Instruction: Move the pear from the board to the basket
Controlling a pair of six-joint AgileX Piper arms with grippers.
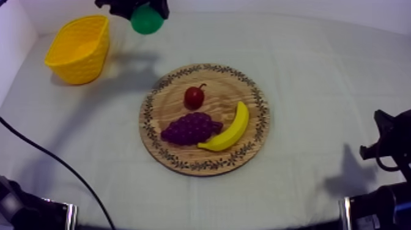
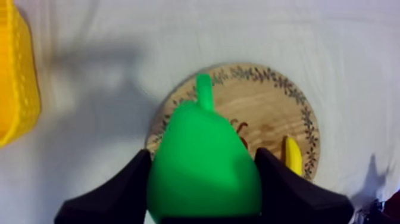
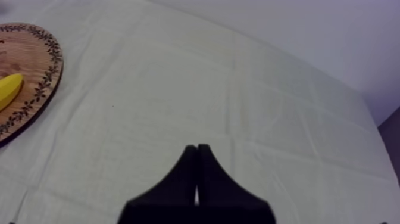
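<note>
My left gripper (image 1: pixel 145 12) hangs high over the far side of the table, shut on the green pear (image 1: pixel 147 20), between the yellow basket (image 1: pixel 79 49) and the wooden board (image 1: pixel 205 119). In the left wrist view the pear (image 2: pixel 203 164) sits stem up between the black fingers (image 2: pixel 128 190), above the board's rim (image 2: pixel 306 128), with the basket (image 2: pixel 15 83) off to one side. My right gripper (image 3: pixel 197 158) is shut on nothing, a narrow wedge over bare cloth; its arm (image 1: pixel 388 147) rests at the table's right edge.
On the board lie a small red fruit (image 1: pixel 194 96), a bunch of purple grapes (image 1: pixel 191 128) and a banana (image 1: pixel 229 129). In the right wrist view the board (image 3: pixel 41 77) and the banana's tip (image 3: pixel 9 89) lie off to the side. A black cable (image 1: pixel 55 160) crosses the near left cloth.
</note>
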